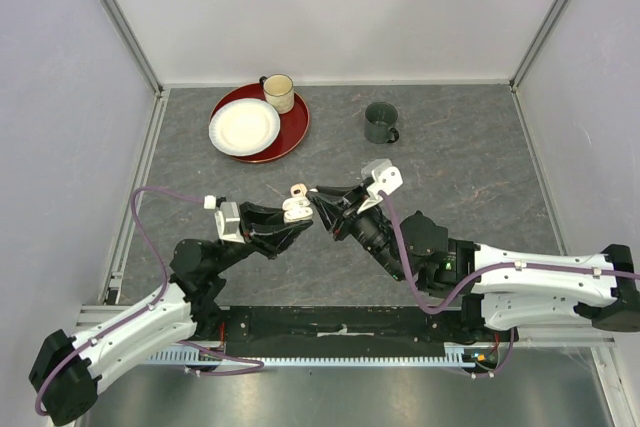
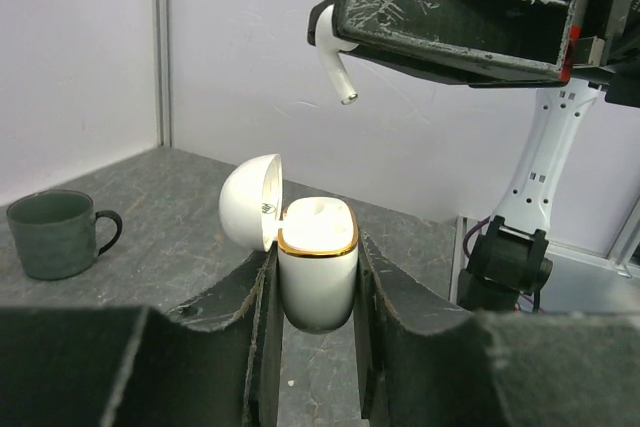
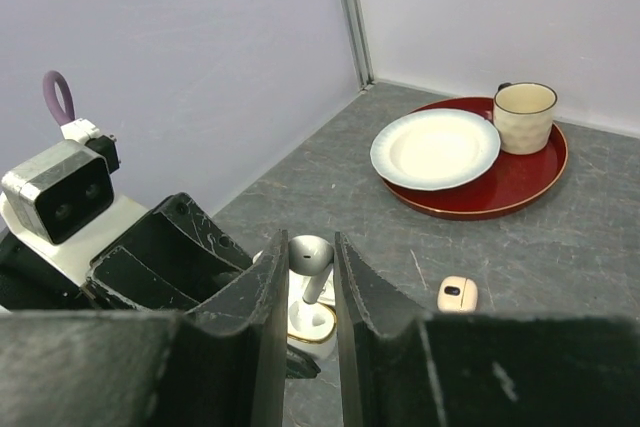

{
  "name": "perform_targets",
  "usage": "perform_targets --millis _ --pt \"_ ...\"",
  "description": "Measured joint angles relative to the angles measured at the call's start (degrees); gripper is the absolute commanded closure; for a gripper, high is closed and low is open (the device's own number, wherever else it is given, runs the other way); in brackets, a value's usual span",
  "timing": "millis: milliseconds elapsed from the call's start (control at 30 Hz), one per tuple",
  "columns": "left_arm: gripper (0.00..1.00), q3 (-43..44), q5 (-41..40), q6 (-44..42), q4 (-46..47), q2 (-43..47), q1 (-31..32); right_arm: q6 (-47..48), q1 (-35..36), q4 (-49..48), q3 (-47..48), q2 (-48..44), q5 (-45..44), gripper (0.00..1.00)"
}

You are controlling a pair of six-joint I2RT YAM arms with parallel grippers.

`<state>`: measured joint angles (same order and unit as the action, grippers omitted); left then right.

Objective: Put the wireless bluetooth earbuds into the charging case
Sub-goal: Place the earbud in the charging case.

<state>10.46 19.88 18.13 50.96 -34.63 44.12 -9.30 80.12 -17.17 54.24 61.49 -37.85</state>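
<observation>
Left wrist view: the left gripper (image 2: 316, 297) is clamped on the charging case (image 2: 318, 247), one finger on each side. The case stands upright, its gold-rimmed mouth facing up and its lid swung open to the left. Above the case and apart from it, the right gripper (image 2: 345, 22) pinches a white earbud (image 2: 335, 69) by the head. The stem hangs down, tilted slightly right. A dark green mug (image 2: 55, 234) stands on the table (image 2: 180, 207) at the left.

Right wrist view: the earbud's long axis is near upright, head up, stem pointing down at the open case below. Farther off, a red tray (image 3: 520, 172) carries a white plate (image 3: 435, 147) and a cream mug (image 3: 525, 115). A small pale peach item (image 3: 458, 294) lies on the table between.

Top view: both grippers meet over the table's near middle. The tray is far left, the green mug far and right of it.
</observation>
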Motion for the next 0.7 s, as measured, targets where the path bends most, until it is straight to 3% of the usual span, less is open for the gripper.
perform_targets --millis 700 --pt "0.98 0.63 1.73 -2.32 -0.04 1.27 0.0 1.03 1.86 -1.14 0.0 3.04 2.93 1.0"
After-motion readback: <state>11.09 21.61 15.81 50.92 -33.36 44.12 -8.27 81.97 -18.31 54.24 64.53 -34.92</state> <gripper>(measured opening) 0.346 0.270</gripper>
